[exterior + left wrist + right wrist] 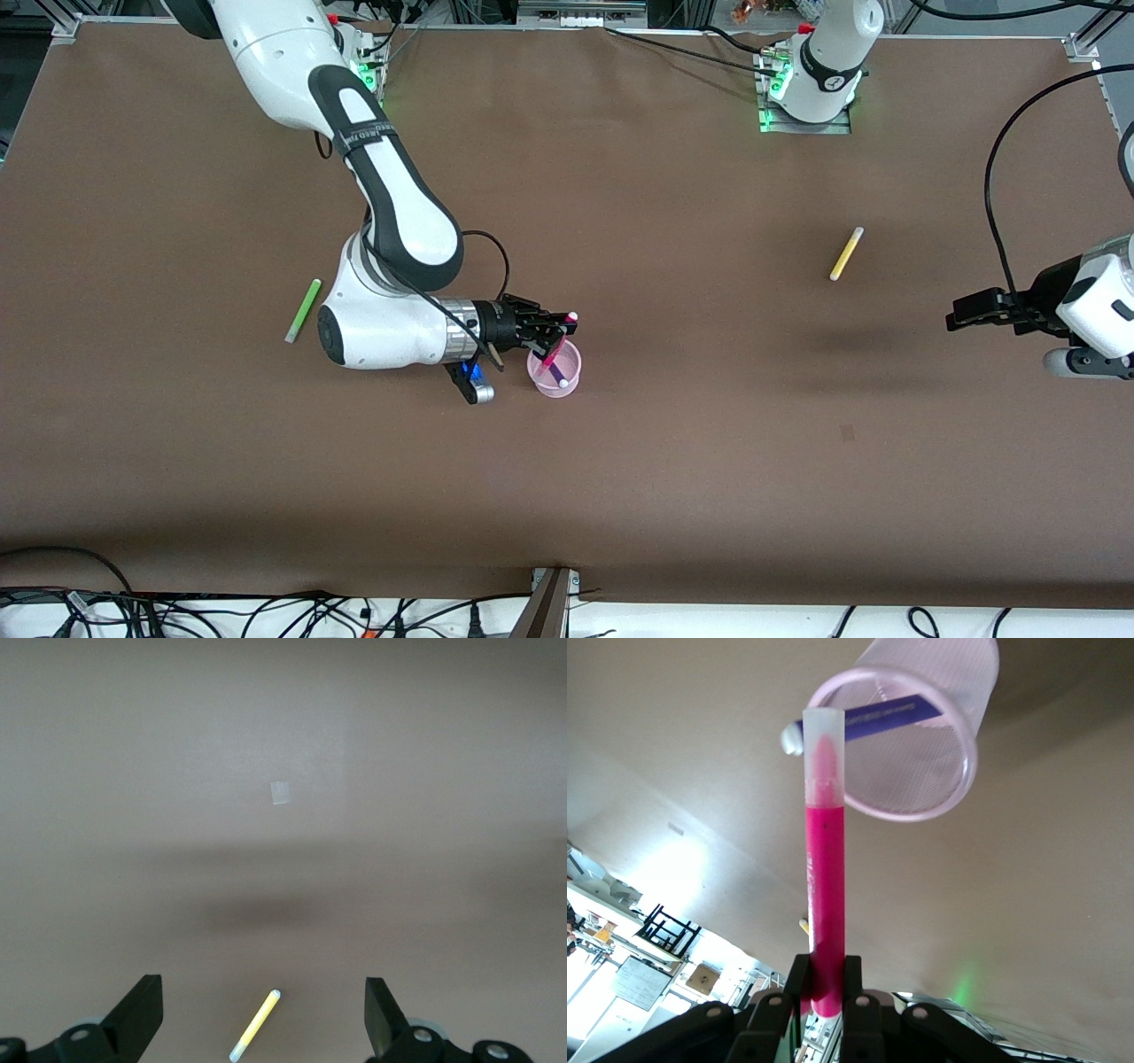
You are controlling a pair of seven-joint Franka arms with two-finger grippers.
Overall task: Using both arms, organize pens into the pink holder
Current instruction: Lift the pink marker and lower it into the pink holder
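The right gripper pinches the magenta pen by 1 end and holds it tilted over the rim of the pink holder, which stands near the middle of the desk with the dark purple pen already leaning inside. The left gripper waits with its fingers spread above the desk's edge at the left arm's end, over bare table beside the yellow pen. The green pen lies toward the right arm's end.

The risk, as I judge it: released at this slant, the magenta pen could strike the rim or the purple pen, bounce out, or tip the light cup over.
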